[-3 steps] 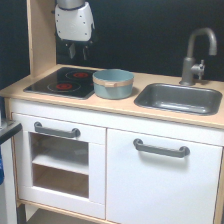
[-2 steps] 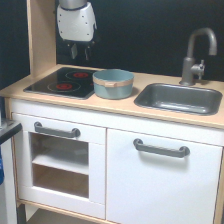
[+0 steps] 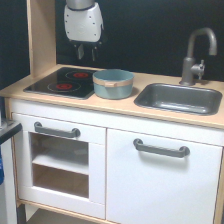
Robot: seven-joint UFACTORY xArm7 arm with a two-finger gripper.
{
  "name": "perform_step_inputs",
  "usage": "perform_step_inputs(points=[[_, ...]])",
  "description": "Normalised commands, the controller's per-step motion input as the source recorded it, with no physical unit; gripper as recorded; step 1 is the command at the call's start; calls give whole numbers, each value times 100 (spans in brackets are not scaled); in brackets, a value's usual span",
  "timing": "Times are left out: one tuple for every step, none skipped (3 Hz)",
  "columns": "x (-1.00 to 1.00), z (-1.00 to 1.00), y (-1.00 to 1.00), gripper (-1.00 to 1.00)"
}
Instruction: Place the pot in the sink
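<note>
The pot (image 3: 113, 83) sits upright on the wooden counter (image 3: 150, 112), its base overlapping the near right edge of the black stovetop (image 3: 60, 82) in the exterior view, with the tan rim band facing the camera. To the exterior view's right, apart from it across a strip of bare counter, lies the sink (image 3: 178, 98), empty as far as can be seen, with the curved faucet (image 3: 195, 55) standing behind its far edge.

The gripper (image 3: 87, 51) hangs above the back of the stovetop, up and to the exterior view's left of the pot, touching nothing. Its two short fingertips point down with a small gap between them, so the pincer looks narrowly parted and empty.

The task appears to be at its approach stage: the pot is not yet grasped. The next move likely calls for shifting toward the pot's rim, descending with the fingers straddling the wall, then closing firmly before lifting it across to the basin.
</note>
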Motion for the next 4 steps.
perform_step_inputs(points=[[-12,88,-3,100],[83,89,-12,100],[-9,12,21,100],[19,100,1,97]])
